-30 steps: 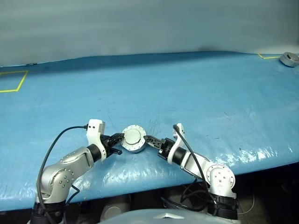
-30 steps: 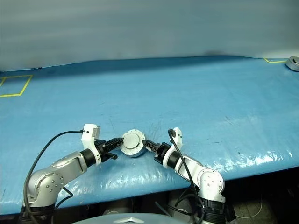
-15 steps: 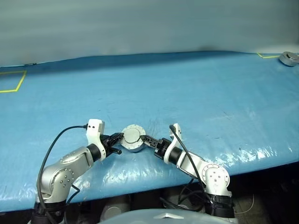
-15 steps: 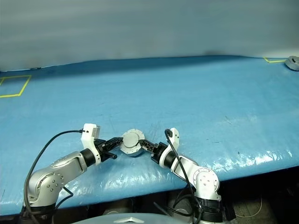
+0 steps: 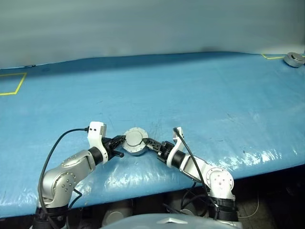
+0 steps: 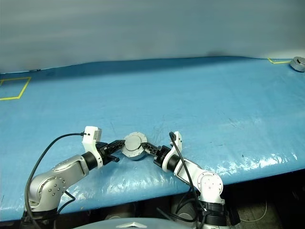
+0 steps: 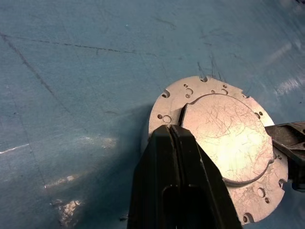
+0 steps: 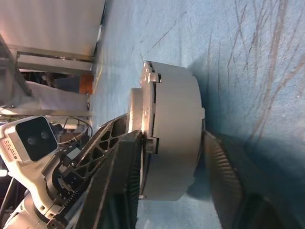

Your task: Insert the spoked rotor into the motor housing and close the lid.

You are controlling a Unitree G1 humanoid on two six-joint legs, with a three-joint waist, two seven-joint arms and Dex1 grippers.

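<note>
The motor housing [image 5: 136, 142], a squat silver ring, sits near the table's front edge between my two grippers. The lid [image 7: 224, 138], a notched silver plate with a raised round disc, lies closed on top of it. My left gripper [image 7: 170, 128] is shut, with its joined tips resting on the lid's rim at the housing's left side [image 5: 122, 140]. From the right, my right gripper [image 5: 146, 141] clamps the housing. One finger [image 8: 125, 176] lies across the lid face and the other finger [image 8: 224, 176] sits under the base. The spoked rotor is hidden.
The blue sheet covering the table [image 5: 190, 95] stretches far back. Another silver round part [image 5: 294, 59] lies at the far right corner beside yellow tape. A yellow taped square [image 5: 13, 84] marks the far left. The table's front edge runs just below both arms.
My right forearm has swung a little to the left and its wrist has rolled. The housing and my left gripper have stayed where they were.
</note>
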